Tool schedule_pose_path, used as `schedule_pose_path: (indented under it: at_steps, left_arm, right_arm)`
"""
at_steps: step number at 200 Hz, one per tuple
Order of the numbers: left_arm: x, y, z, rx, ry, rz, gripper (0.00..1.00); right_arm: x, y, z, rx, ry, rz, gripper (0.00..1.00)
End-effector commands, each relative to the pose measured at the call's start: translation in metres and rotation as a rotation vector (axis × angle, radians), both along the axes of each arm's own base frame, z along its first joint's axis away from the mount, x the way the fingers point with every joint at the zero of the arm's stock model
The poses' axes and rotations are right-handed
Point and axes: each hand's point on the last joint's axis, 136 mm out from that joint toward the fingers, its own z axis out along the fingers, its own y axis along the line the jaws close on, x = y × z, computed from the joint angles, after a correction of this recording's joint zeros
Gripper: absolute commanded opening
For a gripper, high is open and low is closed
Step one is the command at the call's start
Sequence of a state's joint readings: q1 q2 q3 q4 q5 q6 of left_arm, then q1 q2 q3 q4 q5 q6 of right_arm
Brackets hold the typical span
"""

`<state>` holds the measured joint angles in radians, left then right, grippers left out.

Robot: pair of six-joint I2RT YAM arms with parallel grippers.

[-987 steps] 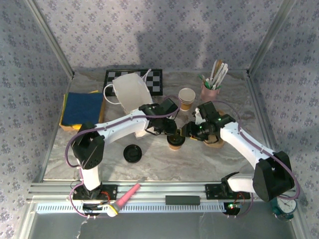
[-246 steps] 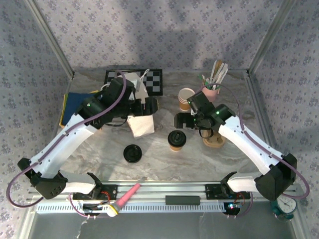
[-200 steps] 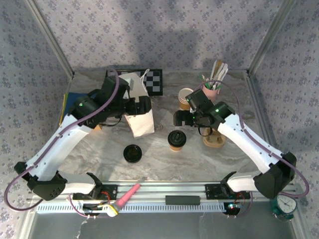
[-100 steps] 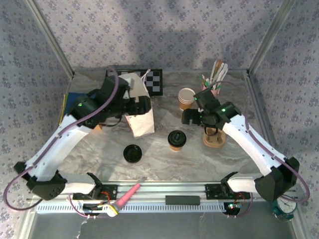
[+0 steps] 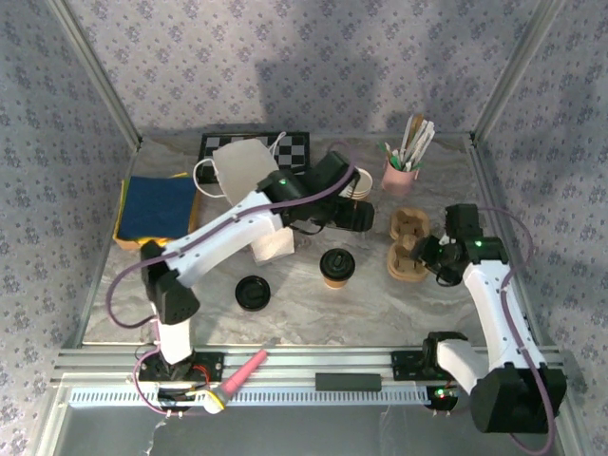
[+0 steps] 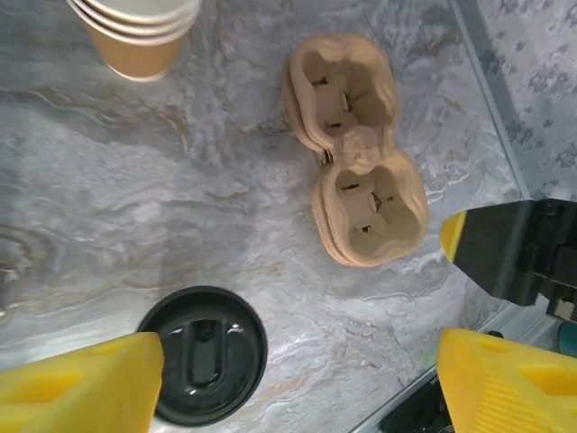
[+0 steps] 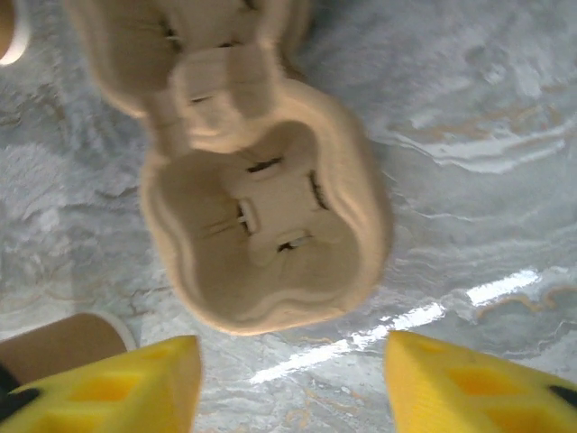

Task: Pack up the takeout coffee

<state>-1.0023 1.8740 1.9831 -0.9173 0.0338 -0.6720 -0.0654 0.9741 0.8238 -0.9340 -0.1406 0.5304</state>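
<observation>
Paper-walled and light, the takeout coffee [image 5: 335, 267] is standing lidded mid-desk, best pinched gently around its stiffer rim. Both fingers are hanging spread and empty, the left gripper [image 6: 297, 379] above it. Beyond are lying the pulp carrier [image 5: 408, 245] and stacked cups [image 5: 354, 184].

Overhead view evenly lit, soft diffuse light, moderate brightness. Broad dim shadow on back wall [image 5: 313, 85]. Marbled surface [image 5: 313, 299] shows faint shadows under arms. Right wrist view soft, slightly blurred; white glare streak on surface [image 7: 433, 316] near tray [image 7: 261, 234]; yellow fingers [image 7: 108, 383] out of focus at bottom edge. Left wrist view sharper, fingers [image 6: 77, 388] blurred, dark corner lower right.
</observation>
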Motion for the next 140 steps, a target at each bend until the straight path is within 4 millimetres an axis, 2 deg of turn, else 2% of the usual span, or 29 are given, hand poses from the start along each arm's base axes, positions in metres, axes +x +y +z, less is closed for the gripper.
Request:
schedule_pose_path:
  at_steps: [1,24,72,122,140]
  left_arm:
    - [0.000,-0.025,-0.003,-0.045,0.037,-0.036,0.76]
    - [0.005,-0.043,-0.030,-0.013,0.070,-0.053,0.69]
    - [0.009,-0.074,-0.069,-0.002,0.116,-0.092,0.55]
    - [0.011,-0.103,-0.101,-0.016,0.156,-0.128,0.39]
    - [0.012,-0.111,-0.113,-0.019,0.177,-0.137,0.38]
  right_arm:
    - [-0.001,0.002,-0.007,0.104,-0.013,-0.012,0.50]
    - [0.002,-0.011,-0.016,0.112,-0.007,-0.067,0.40]
    - [0.012,-0.024,-0.030,0.153,-0.015,-0.122,0.38]
    - [0.015,-0.024,-0.042,0.174,-0.007,-0.145,0.39]
    - [0.015,-0.023,-0.047,0.178,-0.001,-0.146,0.39]
